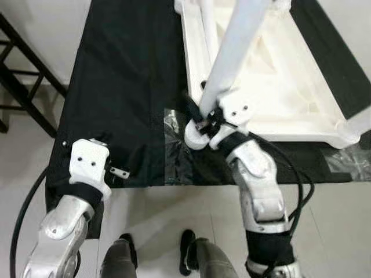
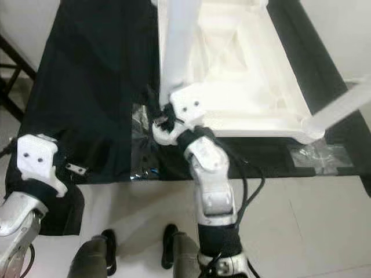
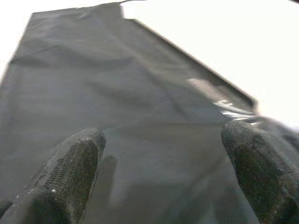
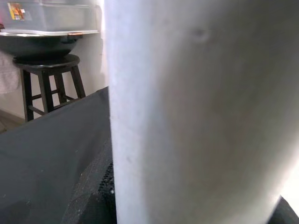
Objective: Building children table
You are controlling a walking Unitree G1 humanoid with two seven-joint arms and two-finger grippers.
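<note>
The white children's table top [image 1: 290,92] lies upside down on a black cloth [image 1: 122,87]. A white tubular leg [image 1: 232,52] leans up from the top's near left corner, and my right gripper [image 1: 201,117] is shut around its lower end. Up close, the leg [image 4: 196,112] fills most of the right wrist view, with one black finger [image 4: 93,203] beside it. Another white leg [image 1: 360,120] stands out at the top's near right corner. My left gripper [image 3: 163,177] hovers open over the bare cloth [image 3: 117,93] at the near left, holding nothing.
Clear tape patches [image 1: 174,145] shine on the cloth near its front edge. A black frame [image 1: 26,92] stands on the floor to the left. A dark stool [image 4: 46,74] carries a bowl and a clear box. A person's feet [image 1: 185,249] are just before the cloth's edge.
</note>
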